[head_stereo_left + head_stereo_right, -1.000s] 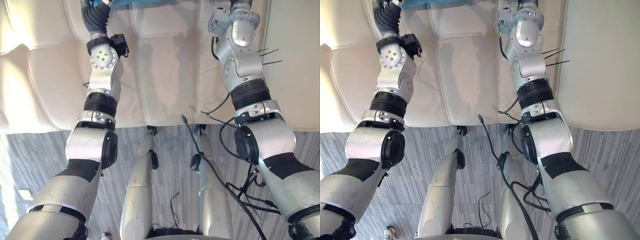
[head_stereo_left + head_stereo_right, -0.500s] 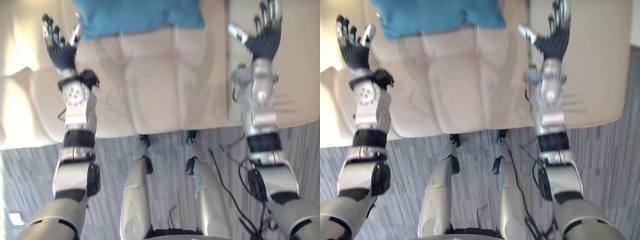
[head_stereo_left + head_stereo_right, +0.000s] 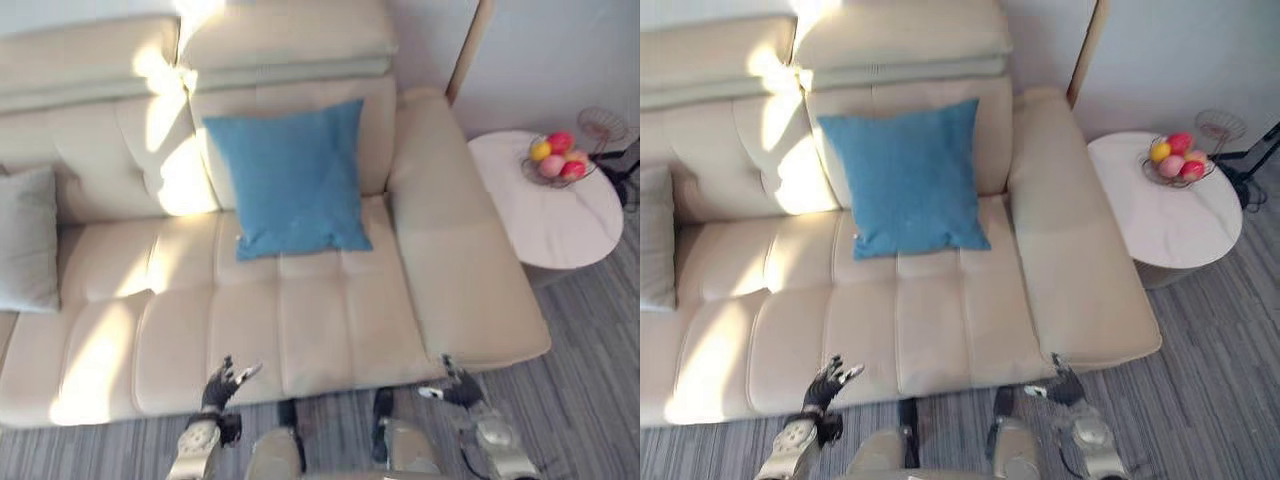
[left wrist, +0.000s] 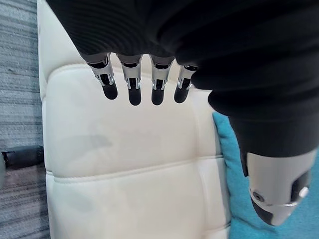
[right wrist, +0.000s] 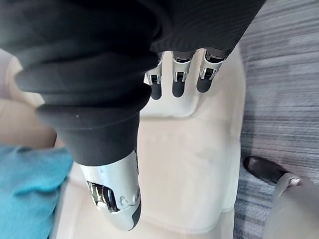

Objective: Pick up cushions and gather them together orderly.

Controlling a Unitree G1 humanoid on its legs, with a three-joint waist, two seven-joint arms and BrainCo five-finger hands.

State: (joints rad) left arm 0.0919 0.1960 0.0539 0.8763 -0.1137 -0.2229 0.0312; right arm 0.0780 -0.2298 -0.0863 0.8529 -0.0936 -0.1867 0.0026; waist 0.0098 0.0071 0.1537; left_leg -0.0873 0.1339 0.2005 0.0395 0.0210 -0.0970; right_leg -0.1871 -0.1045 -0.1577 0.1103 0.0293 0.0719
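A blue square cushion (image 3: 290, 180) leans upright against the backrest of the cream sofa (image 3: 330, 330), right of its middle. A grey cushion (image 3: 25, 240) rests against the backrest farther left on the sofa. My left hand (image 3: 222, 383) hovers open at the seat's front edge, fingers (image 4: 132, 87) straight and empty, well in front of the blue cushion (image 4: 230, 164). My right hand (image 3: 458, 385) is open too, at the front edge near the right armrest, its fingers (image 5: 179, 74) straight over the seat. An edge of the blue cushion (image 5: 25, 184) shows past its thumb.
A round white side table (image 3: 550, 225) stands to the right of the sofa's arm, with a wire bowl of fruit (image 3: 556, 160) on it. A wooden post (image 3: 468, 50) rises behind the armrest. Grey striped carpet (image 3: 590, 380) lies in front of the sofa.
The camera has tilted up, so much more of the sofa shows. Both hands, open beside the blue cushion before, now hover at the seat's front edge, still empty.
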